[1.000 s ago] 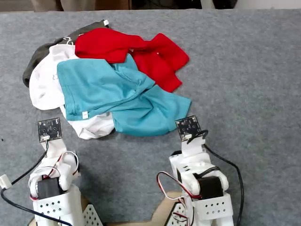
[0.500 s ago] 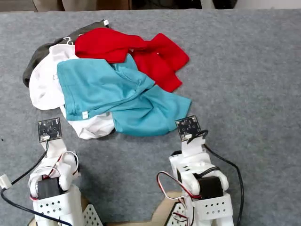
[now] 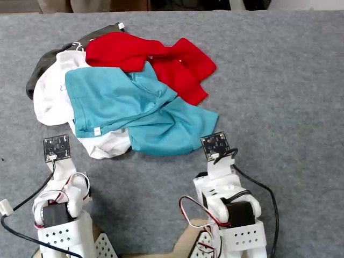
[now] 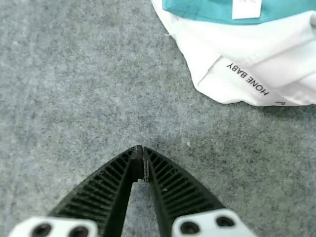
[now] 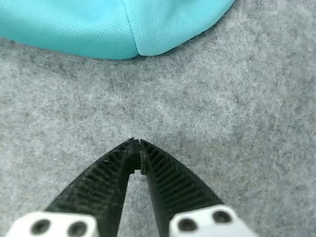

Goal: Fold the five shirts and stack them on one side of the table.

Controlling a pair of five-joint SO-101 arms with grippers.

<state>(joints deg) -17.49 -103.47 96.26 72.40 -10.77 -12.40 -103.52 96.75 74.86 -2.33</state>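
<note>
Nothing is folded yet: the teal shirt (image 3: 134, 110), red shirt (image 3: 156, 59), white shirt (image 3: 51, 94) and dark shirt (image 3: 43, 64) lie heaped toward the surface's (image 3: 279, 80) far-left corner, with a fifth perhaps buried. The left gripper (image 4: 139, 150) and right gripper (image 5: 137, 143) have their fingers clenched, empty.

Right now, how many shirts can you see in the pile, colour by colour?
Red shirt: 1
Teal shirt: 1, possibly 2 bunched together
White shirt: 1
Dark grey shirt: 1
Total: 4 that can be told apart

white shirt (image 4: 222, 49) label (image 4: 247, 81): two words, dark printed capitals
teal shirt (image 4: 197, 7) tag (image 4: 246, 7): print too small to read
</note>
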